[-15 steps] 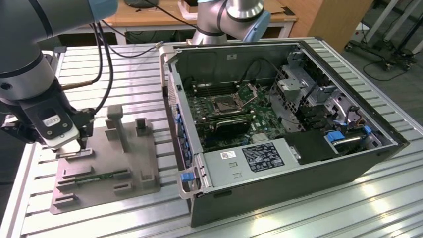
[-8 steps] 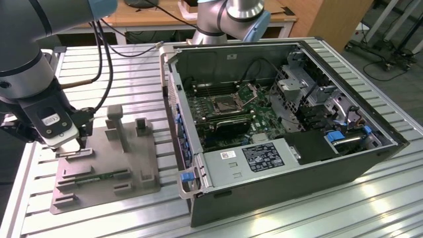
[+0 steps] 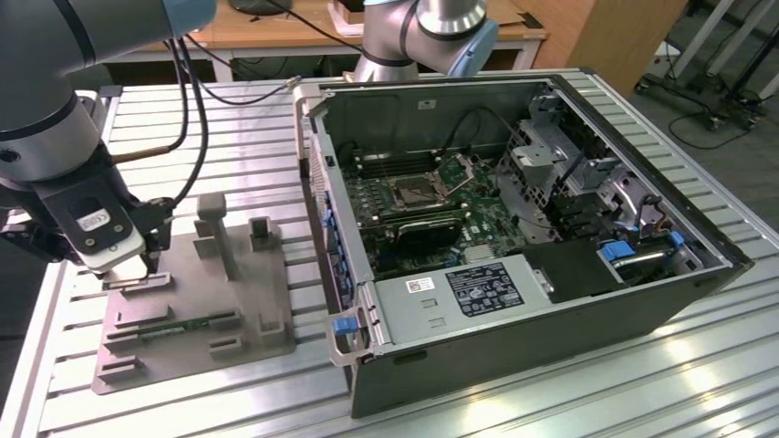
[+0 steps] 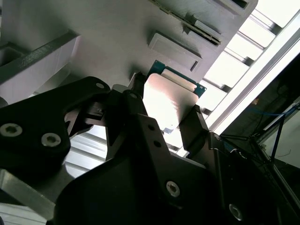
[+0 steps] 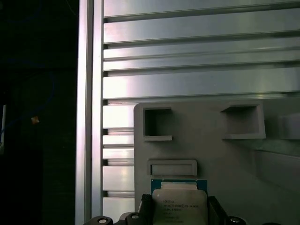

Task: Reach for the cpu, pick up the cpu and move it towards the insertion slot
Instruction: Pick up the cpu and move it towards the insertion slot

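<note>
The cpu (image 5: 179,208) is a pale silver square chip on a green-edged board, held in my gripper above the edge of the grey plastic fixture (image 5: 201,145). In both wrist views my gripper (image 4: 167,104) stands over it, a dark finger pressed against each of two opposite sides, shut on the chip. The chip has left the fixture. In the exterior view my gripper (image 3: 128,271) is low over the fixture's (image 3: 207,306) corner at the exterior view's left. The insertion slot (image 3: 418,190), a silver-framed socket with a dark centre, sits on the motherboard inside the open computer case.
The open computer case (image 3: 524,301) fills the exterior view's right, with tall metal walls, drive cages and cables. Upright blocks (image 3: 214,224) rise from the fixture beside my gripper. A ribbed aluminium table (image 3: 207,119) carries everything. A second robot arm (image 3: 426,36) stands behind the case.
</note>
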Robot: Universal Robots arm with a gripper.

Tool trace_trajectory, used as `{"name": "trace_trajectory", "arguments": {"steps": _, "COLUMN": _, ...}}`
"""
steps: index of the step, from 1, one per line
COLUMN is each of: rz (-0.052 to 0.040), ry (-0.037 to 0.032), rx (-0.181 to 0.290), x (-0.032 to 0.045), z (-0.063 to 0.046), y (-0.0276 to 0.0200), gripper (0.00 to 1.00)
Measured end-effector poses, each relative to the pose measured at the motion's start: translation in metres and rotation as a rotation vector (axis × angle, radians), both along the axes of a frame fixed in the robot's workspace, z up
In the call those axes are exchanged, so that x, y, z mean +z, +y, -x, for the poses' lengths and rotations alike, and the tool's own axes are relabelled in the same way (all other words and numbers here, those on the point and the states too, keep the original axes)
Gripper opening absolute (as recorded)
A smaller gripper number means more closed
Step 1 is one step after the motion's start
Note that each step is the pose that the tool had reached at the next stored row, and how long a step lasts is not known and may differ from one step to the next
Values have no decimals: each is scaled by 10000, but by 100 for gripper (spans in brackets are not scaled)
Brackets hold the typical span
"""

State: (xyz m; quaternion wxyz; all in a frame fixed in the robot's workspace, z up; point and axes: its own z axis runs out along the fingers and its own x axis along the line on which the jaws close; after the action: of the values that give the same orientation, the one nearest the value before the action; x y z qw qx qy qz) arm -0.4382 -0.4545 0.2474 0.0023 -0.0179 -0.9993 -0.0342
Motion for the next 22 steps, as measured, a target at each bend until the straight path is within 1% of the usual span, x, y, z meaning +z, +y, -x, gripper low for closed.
{"name": "trace_trajectory", "arguments": {"steps": 3, "rz": -3, "ry": -5, "rx": -1, "x": 20, "z": 0, "y": 0, "gripper": 54}}
{"name": "trace_trajectory", "arguments": {"steps": 10, "rz": -3, "ry": -5, "rx": 0, "x": 97, "z": -1, "y": 0, "gripper": 54}}
{"name": "trace_trajectory", "arguments": {"steps": 22, "rz": -3, "ry": -5, "rx": 0, "x": 205, "z": -1, "y": 0, "gripper": 54}}
